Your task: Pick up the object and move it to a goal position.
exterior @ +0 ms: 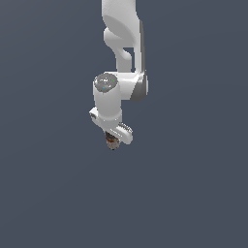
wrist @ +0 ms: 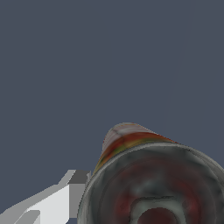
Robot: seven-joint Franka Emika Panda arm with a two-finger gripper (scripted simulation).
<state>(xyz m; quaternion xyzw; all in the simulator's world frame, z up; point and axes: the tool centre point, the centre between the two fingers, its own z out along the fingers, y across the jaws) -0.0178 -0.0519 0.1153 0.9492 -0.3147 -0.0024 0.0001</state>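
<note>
Flat slate-grey background fills both views — no edges, no seams, no visible tabletop line anywhere. White Franka arm (exterior: pixel 121 63) comes down from the top of the exterior view, wrist bent, hand pointing downward and slightly toward the exterior view's right.

End effector (exterior: pixel 114 142) sits at the low end of the arm, roughly mid-frame. Small cylindrical tin can with a red and off-white label and dark metal top (exterior: pixel 113 142) pokes out just beneath the white hand, tucked between the fingers; only its lower part shows in the exterior view, too small to read label detail there.

Wrist view: can (wrist: pixel 148 183) is right up against the camera, its dark round metal end facing the lens with a reddish tint in the recessed centre. Label side (wrist: pixel 127 140) — red, off-white, a thin yellow-green band — runs away from the lens. One white and grey finger (wrist: pixel 65 192) lies alongside the can wall, touching it. Other finger hidden behind the can.

End effector reads as clenched around the can, grasping it. Nothing else in the scene.
</note>
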